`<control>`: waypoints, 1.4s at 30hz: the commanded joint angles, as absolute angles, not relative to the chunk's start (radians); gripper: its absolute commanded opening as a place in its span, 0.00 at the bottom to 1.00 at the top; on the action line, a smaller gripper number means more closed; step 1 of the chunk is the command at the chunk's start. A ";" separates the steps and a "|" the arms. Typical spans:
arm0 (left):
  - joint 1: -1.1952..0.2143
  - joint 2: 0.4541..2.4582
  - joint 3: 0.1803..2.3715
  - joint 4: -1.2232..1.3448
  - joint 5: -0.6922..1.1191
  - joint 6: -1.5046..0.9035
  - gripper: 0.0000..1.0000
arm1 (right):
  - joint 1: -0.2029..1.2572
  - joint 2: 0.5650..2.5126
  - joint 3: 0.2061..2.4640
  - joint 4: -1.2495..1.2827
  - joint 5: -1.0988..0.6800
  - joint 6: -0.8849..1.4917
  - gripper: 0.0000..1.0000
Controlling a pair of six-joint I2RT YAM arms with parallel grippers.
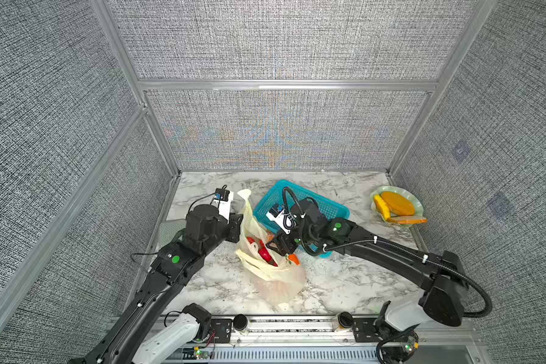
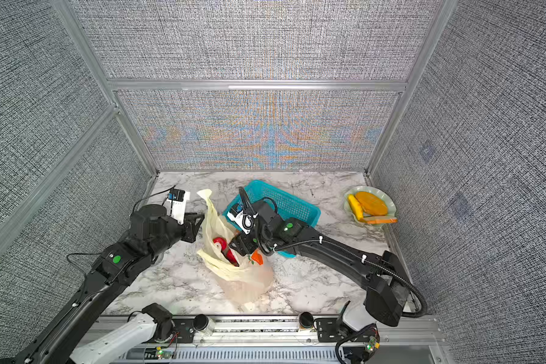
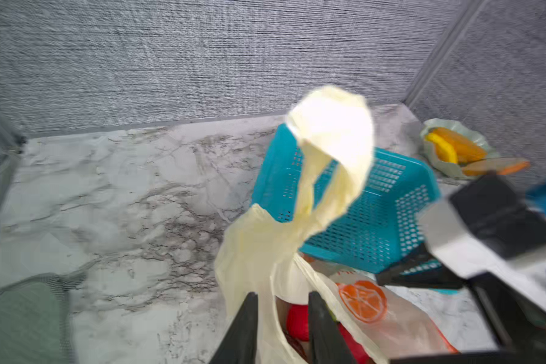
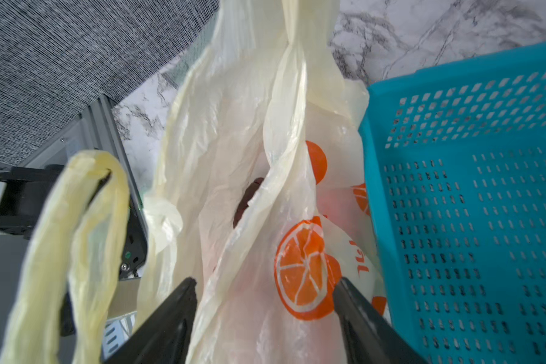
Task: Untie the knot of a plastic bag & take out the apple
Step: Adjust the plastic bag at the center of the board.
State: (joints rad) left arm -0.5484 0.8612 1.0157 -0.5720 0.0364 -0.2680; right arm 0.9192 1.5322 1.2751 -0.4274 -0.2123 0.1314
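Plastic bag [image 1: 278, 283] mid-table in a top view, long axis 11-to-5 o'clock, mouth toward 11, handle loop [image 1: 245, 193] at 11 end. Left gripper [image 3: 282, 294] narrowly parted, film loose between. Right gripper [image 4: 265, 280] wide, straddling bag, gripping nothing.

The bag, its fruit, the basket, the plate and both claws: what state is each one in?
Bag: mouth open.
Handles: loose loops, no knot showing.
Apple: inside the bag.
Basket: empty as far as shows.
Plate: holding yellow and orange food.
Left gripper: narrowly open, bag film between the jaws.
Right gripper: wide open, straddling the bag.
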 commanded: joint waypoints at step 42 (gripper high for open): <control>-0.673 1.142 0.669 -0.450 0.018 -0.491 0.00 | 0.613 1.487 1.214 -0.419 0.124 0.163 0.00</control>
State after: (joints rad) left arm -0.6846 1.1320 0.6697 -0.4778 0.0296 -0.5018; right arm 0.6373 1.4986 1.2045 -0.4156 0.1398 0.1711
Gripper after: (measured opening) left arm 0.049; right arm 0.061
